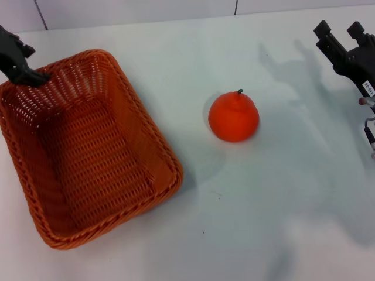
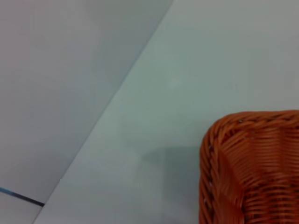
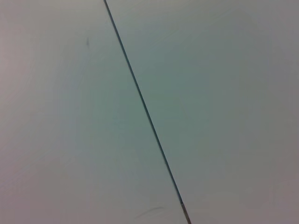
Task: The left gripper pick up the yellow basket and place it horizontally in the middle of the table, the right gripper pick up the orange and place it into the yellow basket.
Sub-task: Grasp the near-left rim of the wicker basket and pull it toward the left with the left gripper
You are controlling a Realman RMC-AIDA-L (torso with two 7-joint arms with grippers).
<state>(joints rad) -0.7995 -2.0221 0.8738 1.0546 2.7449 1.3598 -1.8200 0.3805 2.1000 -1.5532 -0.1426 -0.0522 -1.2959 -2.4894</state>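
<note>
The white tabletop (image 1: 281, 222) carries the orange-brown basket (image 1: 88, 152), lying askew. The orange (image 1: 234, 116) sits apart, to its right. The left gripper (image 1: 20, 61) is at the basket's far-left rim; its jaws are part open, holding nothing. The right gripper (image 1: 343, 38) hovers beyond the orange, jaws apart, empty.

Basket (image 1: 88, 152): large rectangular woven wicker, orange-brown, braided rim, sloping sides. Seen resting upright on the table (image 1: 263, 222) at the robot's left, set at an angle w/ its long axis running diagonally; nothing inside. One corner is shown in the left wrist view (image 2: 252, 168). Orange (image 1: 234, 116): round, bright orange, small dark green stem up top. Placed right of the basket, well apart, near table centre.
</note>
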